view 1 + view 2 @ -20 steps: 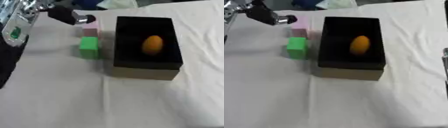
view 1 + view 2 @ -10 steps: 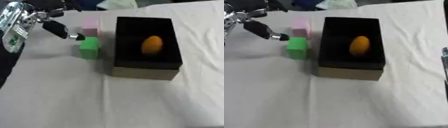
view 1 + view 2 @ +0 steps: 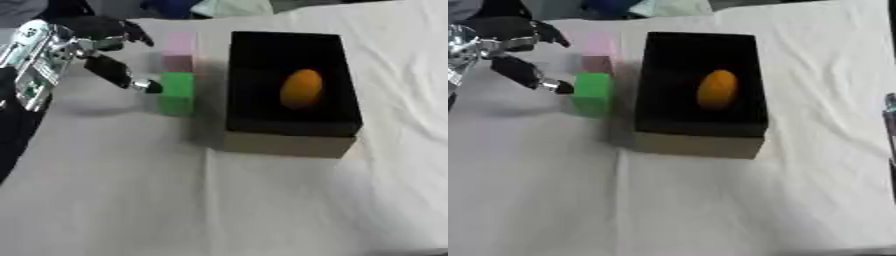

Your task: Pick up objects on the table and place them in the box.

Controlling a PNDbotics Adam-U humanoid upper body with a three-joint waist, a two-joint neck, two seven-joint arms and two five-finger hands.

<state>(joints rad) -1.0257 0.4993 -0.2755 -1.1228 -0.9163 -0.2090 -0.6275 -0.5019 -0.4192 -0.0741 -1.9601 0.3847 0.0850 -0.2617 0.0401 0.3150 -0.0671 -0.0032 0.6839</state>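
While 1 orange object (image 3: pixel 301 88) lies in the box (image 3: pixel 292 131), 2 blocks, green (image 3: pixel 178 92) and pink (image 3: pixel 179 50), remain on the desk (image 3: pixel 262 210). At upper left, the left hand (image 3: pixel 98 47) has its fingers (image 3: pixel 118 76) spread wide beside the green block, holding nothing.

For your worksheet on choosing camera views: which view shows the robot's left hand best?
The left eye view: the left hand shows with its silver wrist, one finger reaching to the green block. The right eye view crops the wrist at its left edge, leaving mostly the fingers.
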